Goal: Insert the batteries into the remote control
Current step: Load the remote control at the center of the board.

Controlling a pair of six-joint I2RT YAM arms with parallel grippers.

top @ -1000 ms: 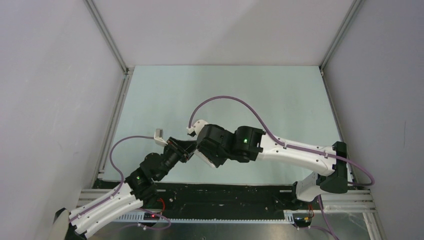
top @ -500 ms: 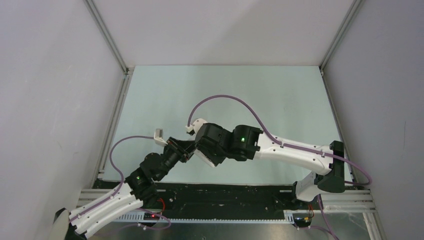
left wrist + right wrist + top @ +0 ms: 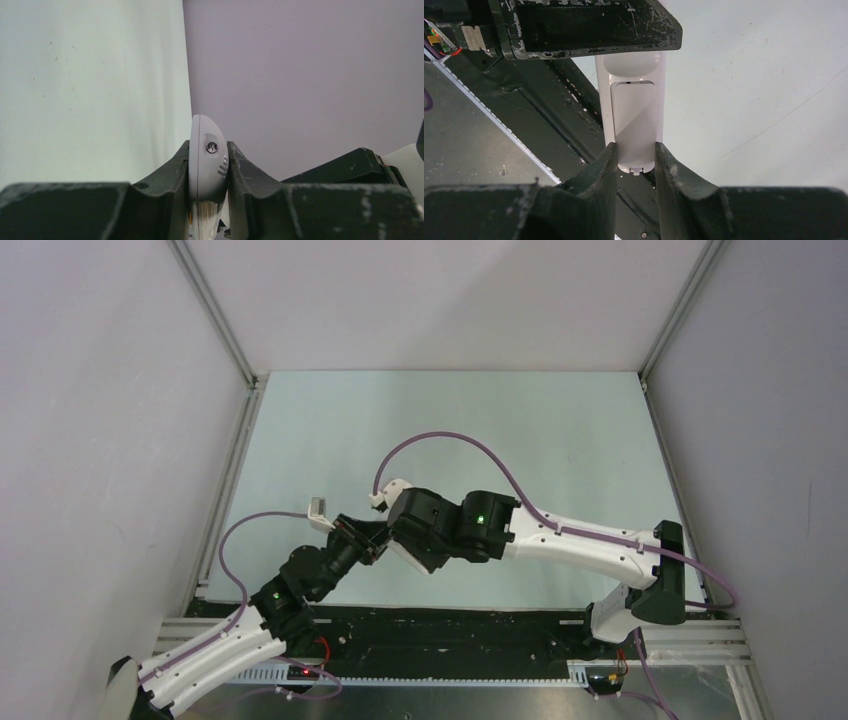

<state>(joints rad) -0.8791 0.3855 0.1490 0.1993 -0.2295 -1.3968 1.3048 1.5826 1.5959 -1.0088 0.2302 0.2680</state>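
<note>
My left gripper (image 3: 209,145) is shut on the white remote control (image 3: 204,165), which shows edge-on between its fingers. A thin orange sliver shows low beside the remote; I cannot tell whether it is one of the batteries, which are otherwise hidden. In the right wrist view the remote control (image 3: 630,75) shows its back, with the battery cover (image 3: 634,120) lying along it. My right gripper (image 3: 636,147) is shut on the cover's near end, and the cover's small tab pokes out between the fingers. From above, the left gripper (image 3: 366,538) and right gripper (image 3: 398,543) meet well above the table.
The pale green table (image 3: 480,430) lies inside white walls. A black base strip (image 3: 450,625) runs along the near edge under both arms. The purple cables (image 3: 450,437) loop above the right arm and beside the left arm.
The right arm has eased slightly to the left, toward the left gripper. Both grips look unchanged.
</note>
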